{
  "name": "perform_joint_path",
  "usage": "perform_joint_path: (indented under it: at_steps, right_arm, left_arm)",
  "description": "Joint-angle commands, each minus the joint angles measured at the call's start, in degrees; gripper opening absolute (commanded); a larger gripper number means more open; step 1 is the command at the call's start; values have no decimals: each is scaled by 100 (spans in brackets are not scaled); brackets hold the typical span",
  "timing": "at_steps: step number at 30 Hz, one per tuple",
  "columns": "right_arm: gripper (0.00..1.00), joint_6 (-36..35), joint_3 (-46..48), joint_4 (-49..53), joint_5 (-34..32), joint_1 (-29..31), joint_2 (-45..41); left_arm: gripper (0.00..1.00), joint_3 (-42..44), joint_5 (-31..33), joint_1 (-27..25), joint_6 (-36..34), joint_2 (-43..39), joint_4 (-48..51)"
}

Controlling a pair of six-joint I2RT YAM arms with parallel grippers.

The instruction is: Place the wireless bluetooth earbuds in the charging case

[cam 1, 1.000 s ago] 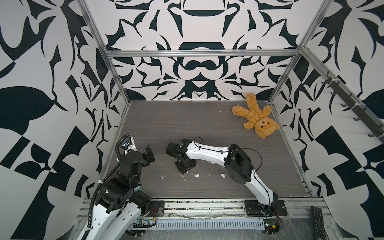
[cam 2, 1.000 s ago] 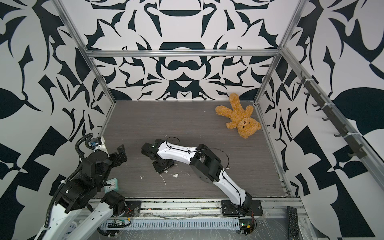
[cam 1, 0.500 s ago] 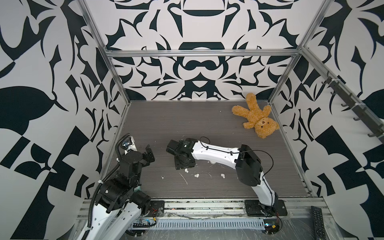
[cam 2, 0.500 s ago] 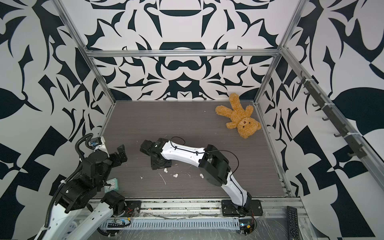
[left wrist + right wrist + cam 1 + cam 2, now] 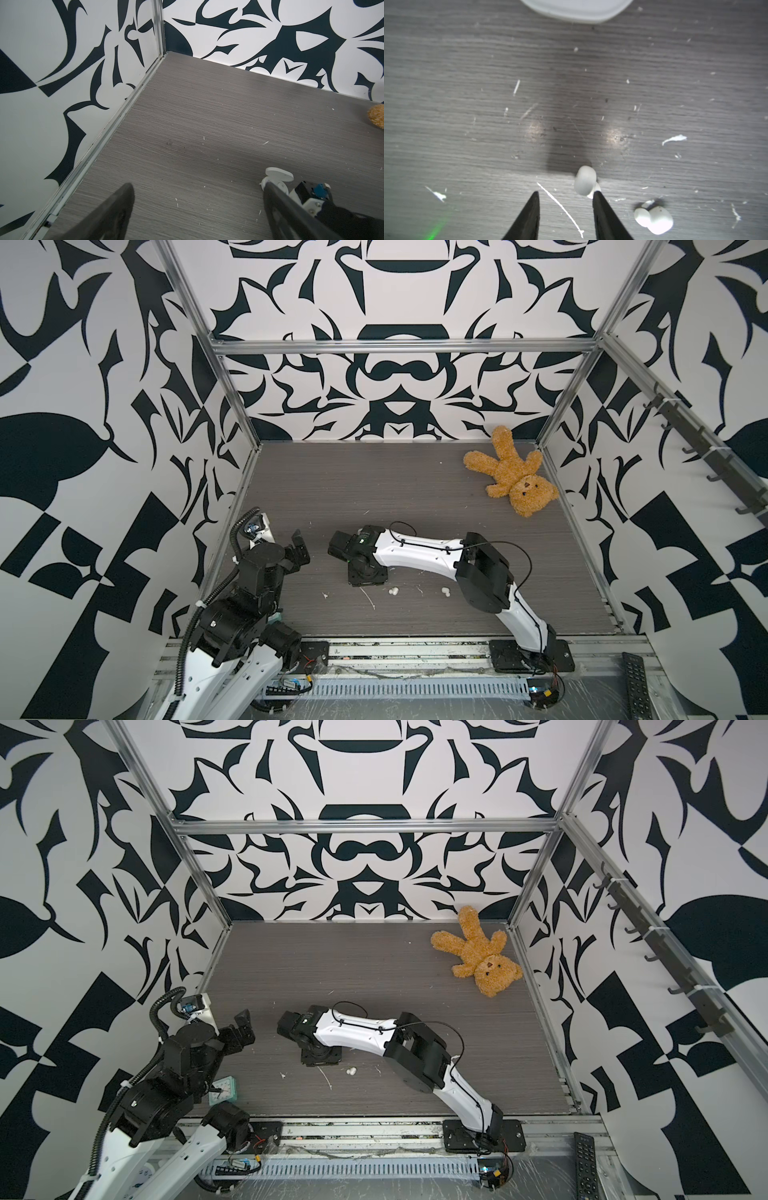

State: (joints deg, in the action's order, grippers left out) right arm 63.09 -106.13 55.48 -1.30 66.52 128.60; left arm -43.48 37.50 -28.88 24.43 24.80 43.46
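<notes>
Two white earbuds point(image 5: 393, 591) point(image 5: 445, 592) lie on the grey table in front of my right arm; one earbud point(image 5: 351, 1071) shows in a top view. In the right wrist view an earbud point(image 5: 585, 182) lies between the fingertips, by the inner side of the right finger point(image 5: 600, 205), and another earbud point(image 5: 654, 220) lies beside it. My right gripper point(image 5: 566, 194) points down, open, with an earbud and a thin white streak between its jaws. The white charging case point(image 5: 278, 175) stands open; its rim point(image 5: 577, 12) shows ahead of the right gripper. My left gripper point(image 5: 197, 199) point(image 5: 297, 549) hangs open at the left, holding nothing.
A brown teddy bear point(image 5: 513, 475) lies at the back right corner. A small teal clock point(image 5: 224, 1088) stands by the left arm's base. A black remote point(image 5: 636, 680) sits outside the front rail. White flecks point(image 5: 325, 595) litter the table. Patterned walls enclose three sides.
My right gripper's jaws have narrowed and its wrist has shifted over the earbud that showed beside it half a second ago. The left arm has not moved.
</notes>
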Motion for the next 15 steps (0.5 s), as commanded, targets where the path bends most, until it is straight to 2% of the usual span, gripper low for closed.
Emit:
perform_joint_path:
  at_steps: [1,8,15]
  right_arm:
    - [41,73,-234,191,-81,2,-73]
    - [35,54,-338,296,-14,3,16]
    - [35,51,-313,452,-131,3,-39]
  left_arm:
    - [99,58,-8,19,29,-28,-73]
    - [99,57,-8,16,27,-19,-68]
    - [99,58,-21,15,27,2,-66]
